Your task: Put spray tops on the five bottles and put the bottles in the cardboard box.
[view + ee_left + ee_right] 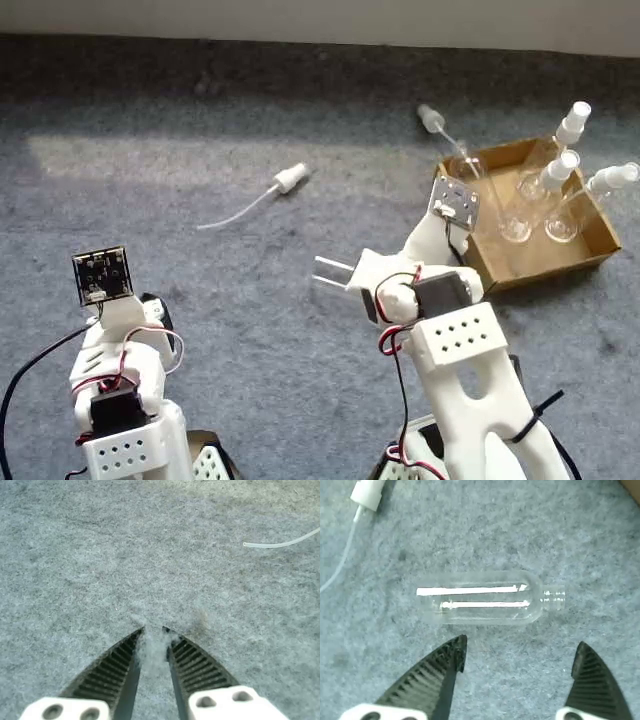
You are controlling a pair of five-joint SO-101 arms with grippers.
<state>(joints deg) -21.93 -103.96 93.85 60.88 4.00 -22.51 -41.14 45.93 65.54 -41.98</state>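
Next in line, by the look of things: an uncapped clear bottle (480, 605), lying on its side on the grey carpet (250, 330) mid-table, left of the cardboard box (540, 270) and nearer than the loose spray top (290, 179) with its thin trailing tube. Right gripper (522, 645) spread wide and empty, poised just beside the bottle's flank without touching it. Left gripper (153, 630) all but closed on nothing, low over bare carpet at the near left. Probably light, hollow and stiff, with a smooth, slippery wall; round too, so apt to roll if nudged from one side. Best taken across the straight middle of the body, both pads square to it, leaving the threaded neck free for the top. Squeeze gently, since thin plastic may flex or squirt out.
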